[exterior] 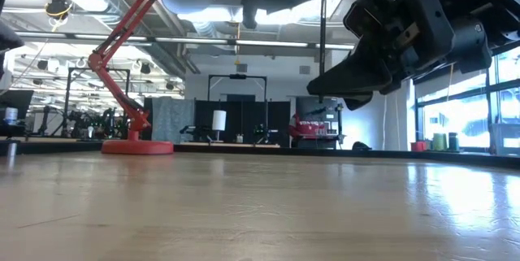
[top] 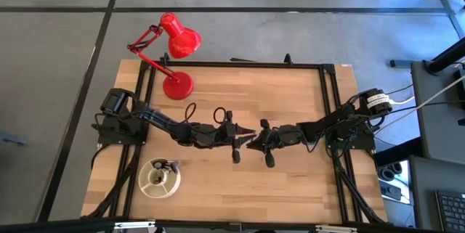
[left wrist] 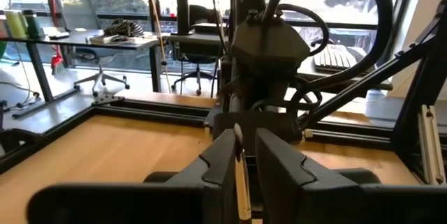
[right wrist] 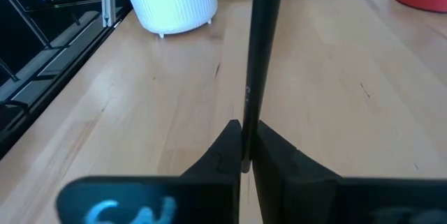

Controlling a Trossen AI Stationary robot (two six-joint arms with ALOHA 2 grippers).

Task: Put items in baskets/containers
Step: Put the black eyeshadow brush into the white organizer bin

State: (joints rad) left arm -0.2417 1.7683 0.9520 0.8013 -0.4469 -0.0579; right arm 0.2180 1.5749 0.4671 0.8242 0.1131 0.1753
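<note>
Both arms meet over the middle of the table. My right gripper (right wrist: 246,130) (top: 256,141) is shut on a thin dark makeup brush (right wrist: 264,35), which runs from the fingers out of the right wrist view. My left gripper (left wrist: 244,137) (top: 240,140) faces it from the table's left. Its fingers stand narrowly apart on either side of a thin light stick (left wrist: 240,175), with a gap showing beside it. The cream-white round dish (top: 160,177) (right wrist: 171,1) stands near the front left with a few brushes (top: 168,165) in it. In the low view both dark grippers show, high above the tabletop. My right gripper pinches the brush's dark handle (right wrist: 248,109) between its two fingers. The fingers come nearly level from the table's right side and lie across the handle. The brush is lifted clear of the table; which end is held cannot be told.
A red desk lamp stands on its round base (top: 178,84) (exterior: 136,145) at the table's far left. A black frame rail (top: 232,64) runs round the tabletop. Bare wood lies between the grippers and the dish.
</note>
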